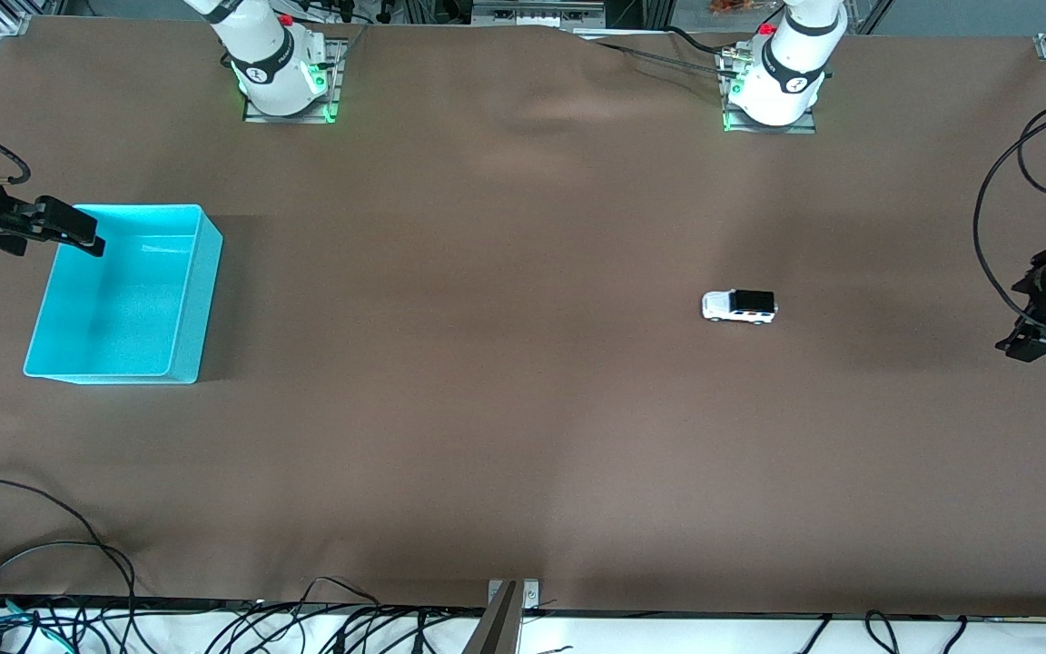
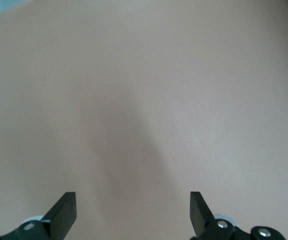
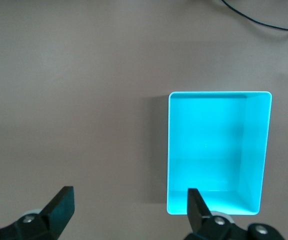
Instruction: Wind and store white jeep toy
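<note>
The white jeep toy [image 1: 739,307], tiny with a black roof, stands on the brown table toward the left arm's end. The cyan bin [image 1: 123,295] sits empty at the right arm's end; it also shows in the right wrist view [image 3: 219,150]. My left gripper [image 1: 1027,345] is open and empty, raised over the table's end, well apart from the jeep; in the left wrist view [image 2: 133,215] bare cloth shows, with a bit of cyan at the top left corner. My right gripper [image 1: 78,238] is open and empty, over the bin's far edge; in the right wrist view [image 3: 129,210] its fingers straddle the bin's corner.
The brown cloth [image 1: 523,409] covers the whole table, with a wrinkle near the bases. Cables [image 1: 51,581] lie along the front edge at the right arm's end. A metal bracket [image 1: 505,618] juts at the middle of the front edge.
</note>
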Motion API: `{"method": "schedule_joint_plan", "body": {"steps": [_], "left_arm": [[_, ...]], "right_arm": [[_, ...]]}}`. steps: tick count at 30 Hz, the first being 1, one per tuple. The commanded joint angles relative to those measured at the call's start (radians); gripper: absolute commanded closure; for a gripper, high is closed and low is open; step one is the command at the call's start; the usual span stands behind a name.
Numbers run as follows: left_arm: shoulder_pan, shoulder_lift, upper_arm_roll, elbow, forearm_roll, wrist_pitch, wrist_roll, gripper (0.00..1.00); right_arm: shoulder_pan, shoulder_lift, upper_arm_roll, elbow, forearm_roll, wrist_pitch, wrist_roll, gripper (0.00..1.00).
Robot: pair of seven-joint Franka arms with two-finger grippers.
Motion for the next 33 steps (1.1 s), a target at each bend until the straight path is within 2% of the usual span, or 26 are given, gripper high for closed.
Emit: {"method": "schedule_joint_plan", "body": {"steps": [1,15,22,33], "left_arm": [[0.001,0.009,-0.023,0.121,-0.056,-0.109,0.175,0.0],[-0.001,0.009,-0.027,0.294,-0.177,-0.244,0.635,0.0],[-0.018,0.01,-0.043,0.365,-0.183,-0.312,0.839,0.0],[-0.008,0.009,-0.084,0.379,-0.215,-0.333,1.051,0.0]], "right_arm": [[-0.002,0.002,-0.002,0.014,0.01,-0.01,0.005,0.0],[-0.002,0.002,-0.002,0.014,0.011,-0.01,0.005,0.0],[-0.002,0.002,-0.002,0.014,0.011,-0.01,0.005,0.0],[-0.002,0.002,-0.002,0.014,0.01,-0.008,0.007,0.0]]}}
